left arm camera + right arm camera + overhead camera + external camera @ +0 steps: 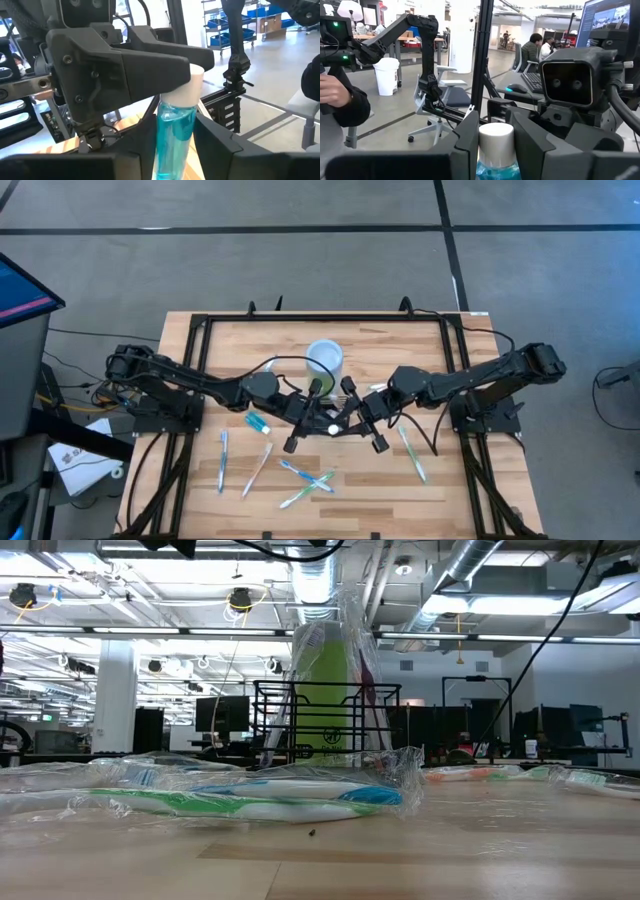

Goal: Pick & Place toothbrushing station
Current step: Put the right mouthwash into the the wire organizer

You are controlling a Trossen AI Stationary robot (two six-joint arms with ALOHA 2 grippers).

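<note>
A bottle of blue liquid with a white cap [176, 125] stands upright between my two grippers above the middle of the table [333, 428]. My left gripper [175, 135] and my right gripper [495, 125] point level at each other, both shut on the bottle. The toothbrushing station [325, 725], a black wire caddy, stands on the table beyond the wrapped toothbrushes. In the high view the arms cover most of it. A lime-green cup [325, 360] stands just beyond the grippers. My left gripper pinches the bottle's blue body [172, 117] below the cap between its two fingers, coming level from the table's left. The bottle stands upright, clear of the table. My right gripper pinches the bottle at its white cap [496, 140] between its two fingers, coming level from the table's right.
Several plastic-wrapped toothbrushes lie on the near half of the table [222, 460] [305, 480] [412, 455]. A small blue item [257, 421] lies under the left arm. A black frame [200, 330] rims the table. A person's hand [335, 95] shows beyond it.
</note>
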